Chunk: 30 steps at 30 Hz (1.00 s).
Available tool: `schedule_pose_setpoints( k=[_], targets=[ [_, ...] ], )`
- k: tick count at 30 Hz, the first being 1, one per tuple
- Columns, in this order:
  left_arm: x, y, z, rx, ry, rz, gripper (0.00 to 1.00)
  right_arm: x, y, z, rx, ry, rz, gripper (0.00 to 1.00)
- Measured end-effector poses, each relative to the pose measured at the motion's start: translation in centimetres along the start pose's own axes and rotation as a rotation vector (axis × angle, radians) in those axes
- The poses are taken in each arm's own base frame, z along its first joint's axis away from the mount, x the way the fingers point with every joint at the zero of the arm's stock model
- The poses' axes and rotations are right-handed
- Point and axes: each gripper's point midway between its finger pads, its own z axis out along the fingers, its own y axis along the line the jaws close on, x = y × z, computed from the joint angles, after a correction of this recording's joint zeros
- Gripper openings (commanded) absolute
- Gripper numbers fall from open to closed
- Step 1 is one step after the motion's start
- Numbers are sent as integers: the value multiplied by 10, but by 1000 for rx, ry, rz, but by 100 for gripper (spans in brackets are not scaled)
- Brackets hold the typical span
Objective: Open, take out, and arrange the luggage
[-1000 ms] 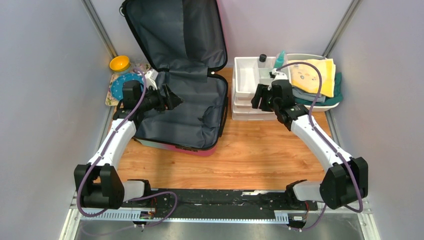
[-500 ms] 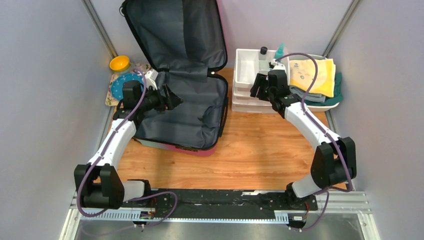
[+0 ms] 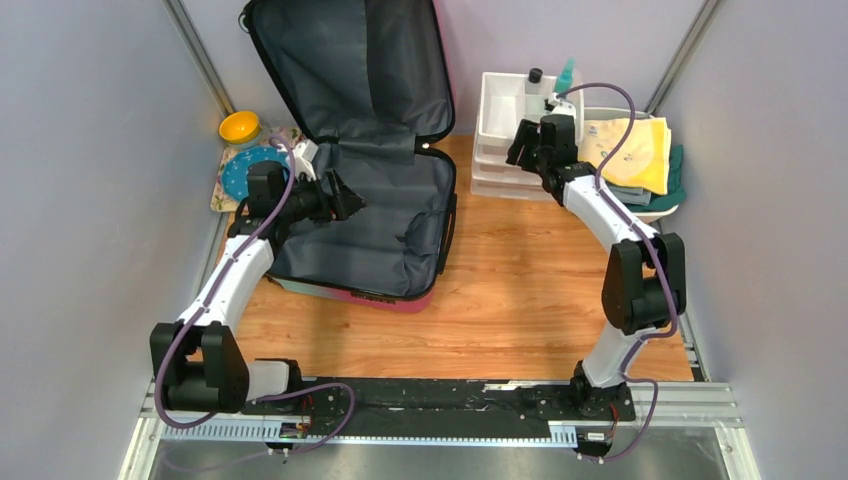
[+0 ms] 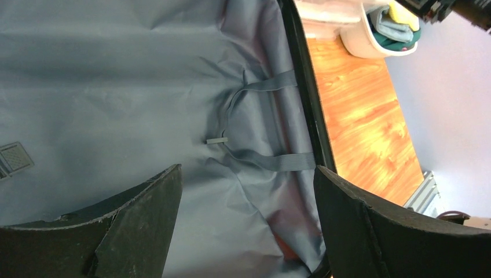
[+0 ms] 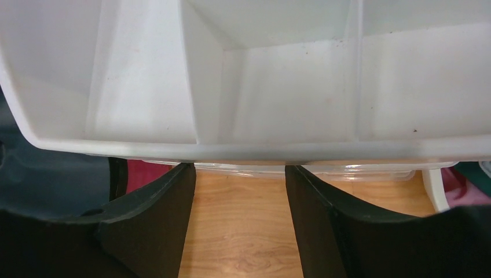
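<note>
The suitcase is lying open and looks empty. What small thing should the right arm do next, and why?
Probably keep pushing the white organiser farther back with the right gripper. Its open fingers only meet the organiser's near rim and grip nothing, and the organiser is already sliding back. The luggage shows only lining and straps, with the left gripper open above it.

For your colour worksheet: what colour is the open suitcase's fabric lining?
Dark grey fabric lining, best in left wrist view.

Pale lilac-grey walls (image 3: pixel 90 200) enclose an orange wooden tabletop (image 3: pixel 520 290), with metal corner posts (image 3: pixel 203 60) behind.
</note>
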Motion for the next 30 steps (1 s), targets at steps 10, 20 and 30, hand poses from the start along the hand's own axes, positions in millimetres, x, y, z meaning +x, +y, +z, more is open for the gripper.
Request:
schedule_pose_setpoints(
  k=[10,20,30],
  targets=[
    [9,11,4,-26,41,7,91,-24,-5,39,-28,-52,-46,65],
    [-3,19,13,-57,130,39,91,-34,-3,51,-102,-75,-134,72],
    [-23,27,9,-103,180,57,91,-61,16,-2,-194,-103,-232,80]
  ],
)
